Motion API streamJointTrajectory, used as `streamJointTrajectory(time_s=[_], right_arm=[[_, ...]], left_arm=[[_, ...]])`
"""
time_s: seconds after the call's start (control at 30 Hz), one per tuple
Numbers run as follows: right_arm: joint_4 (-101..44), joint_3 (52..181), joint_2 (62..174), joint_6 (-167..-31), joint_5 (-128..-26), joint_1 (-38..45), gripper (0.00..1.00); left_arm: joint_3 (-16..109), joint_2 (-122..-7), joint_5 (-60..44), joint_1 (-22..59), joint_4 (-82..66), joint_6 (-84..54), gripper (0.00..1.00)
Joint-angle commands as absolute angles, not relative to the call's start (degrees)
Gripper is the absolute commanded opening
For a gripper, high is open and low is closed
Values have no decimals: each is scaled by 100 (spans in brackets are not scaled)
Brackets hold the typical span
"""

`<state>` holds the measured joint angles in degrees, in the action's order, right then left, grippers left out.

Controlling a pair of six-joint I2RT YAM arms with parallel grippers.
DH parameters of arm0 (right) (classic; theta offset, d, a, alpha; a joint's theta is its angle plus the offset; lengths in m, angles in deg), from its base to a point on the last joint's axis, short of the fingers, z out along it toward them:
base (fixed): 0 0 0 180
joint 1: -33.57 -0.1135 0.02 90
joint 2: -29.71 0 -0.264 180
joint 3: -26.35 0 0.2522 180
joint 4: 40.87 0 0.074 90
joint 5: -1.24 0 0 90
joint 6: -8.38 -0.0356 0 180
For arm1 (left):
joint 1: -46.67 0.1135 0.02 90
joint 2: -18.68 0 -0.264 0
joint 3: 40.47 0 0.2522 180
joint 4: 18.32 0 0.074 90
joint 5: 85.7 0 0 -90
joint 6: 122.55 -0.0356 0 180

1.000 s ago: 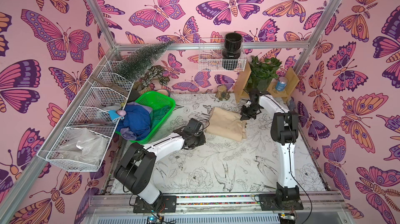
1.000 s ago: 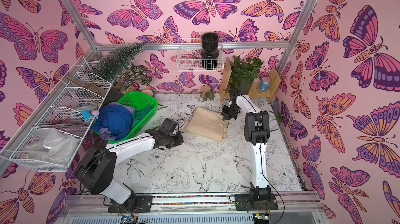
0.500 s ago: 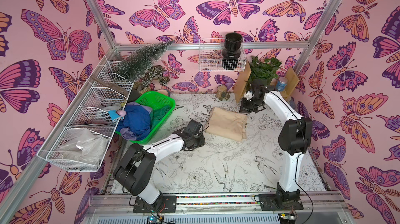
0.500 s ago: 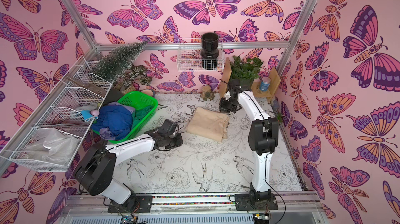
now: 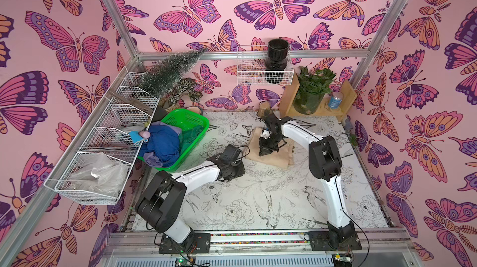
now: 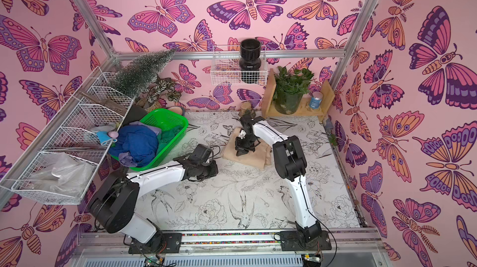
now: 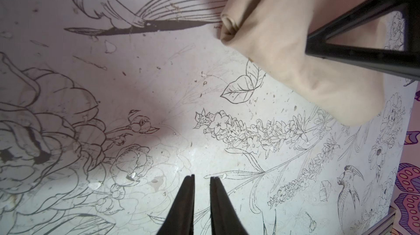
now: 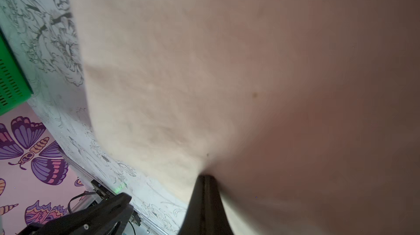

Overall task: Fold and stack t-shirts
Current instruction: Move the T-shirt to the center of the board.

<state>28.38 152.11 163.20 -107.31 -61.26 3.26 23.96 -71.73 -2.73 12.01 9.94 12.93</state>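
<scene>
Right wrist view showing the right gripper (image 8: 205, 177) clenched tight, tips pressing into the beige t-shirt (image 8: 204, 63), shirt lying folded on the table (image 5: 258, 201) toward the back, left gripper (image 7: 202, 178) hanging just beside it, fingers (image 7: 184, 199) slightly parted, gripping nothing.

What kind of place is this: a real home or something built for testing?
Probably a staged robot test cell: aluminium posts frame pink butterfly-wallpaper walls, two white robot arms stand bolted to a metal rail, and a bright green plastic basket holds crumpled t-shirts.
</scene>
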Motion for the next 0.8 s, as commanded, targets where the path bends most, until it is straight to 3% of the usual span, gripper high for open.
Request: streamJointTrajectory(time_s=[0.0,0.3,0.77], right_arm=[[3015,15411,16393,-10846,-6205,303,0],[3218,15149,16886,-11061,-7005,706,0],[2435,12494,14862,-10977,-7803,2973,0]], left_arm=[[2268,-7003,-238,1169,930,1256,19],[2484,-7078,-288,1169,1021,1114,19],[2716,-7147,-243,1187,1169,879,19]])
